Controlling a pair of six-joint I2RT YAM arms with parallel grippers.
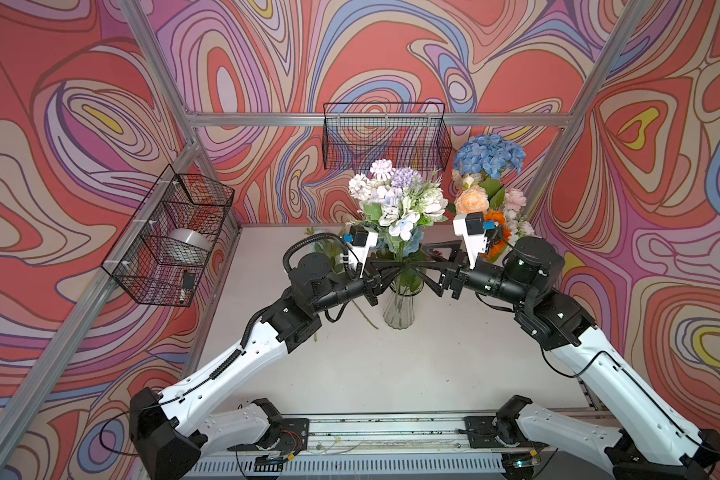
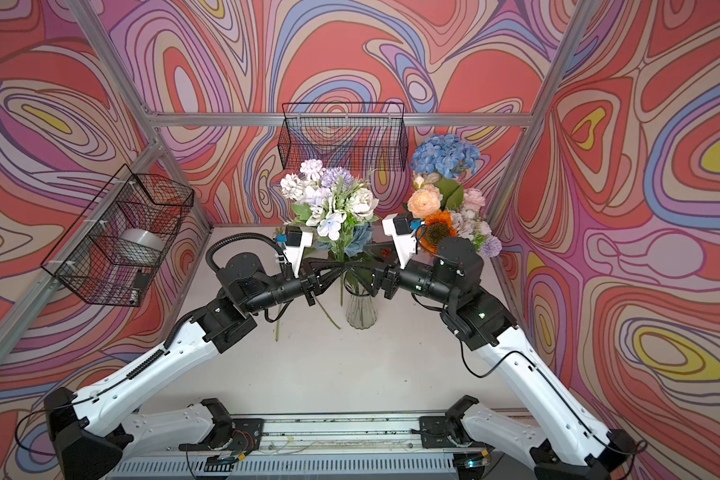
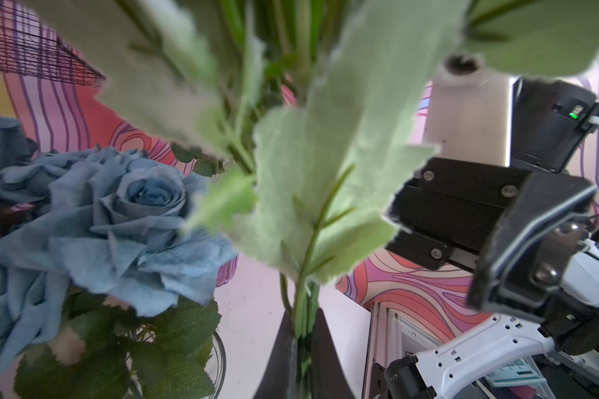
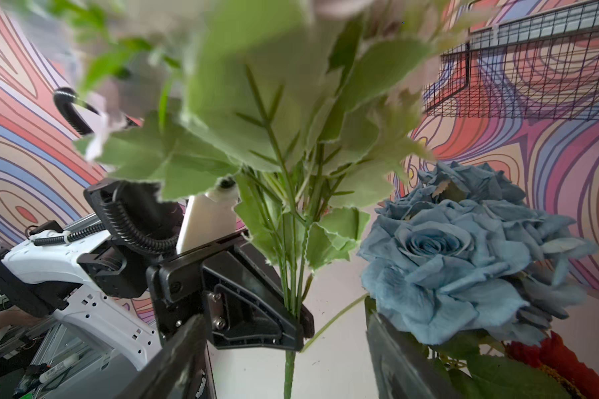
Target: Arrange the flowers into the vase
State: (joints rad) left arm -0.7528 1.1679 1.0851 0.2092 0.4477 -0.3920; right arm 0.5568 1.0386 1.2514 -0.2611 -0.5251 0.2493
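The left pincer (image 1: 393, 268) is clenched on the green stems (image 4: 292, 283) of the white and lilac flowers (image 1: 395, 203), held upright directly above the glass vase (image 1: 399, 309) on the tabletop (image 1: 391, 374), while the right pincer (image 1: 427, 268) gapes released just beside those stems.

Left gripper (image 4: 300, 323) clamped on green stem bundle (image 4: 291, 276); leaves (image 4: 256, 103) blurred. Right gripper (image 4: 283, 321) fingers (image 4: 179, 362) spread wide in foreground, one each side of bundle (contact with roses unclear). Blue roses (image 4: 436, 252) just beside stems, red-orange bloom (image 4: 547, 355) near them. Wire basket (image 4: 533, 69) on patterned wall (image 4: 21, 155).
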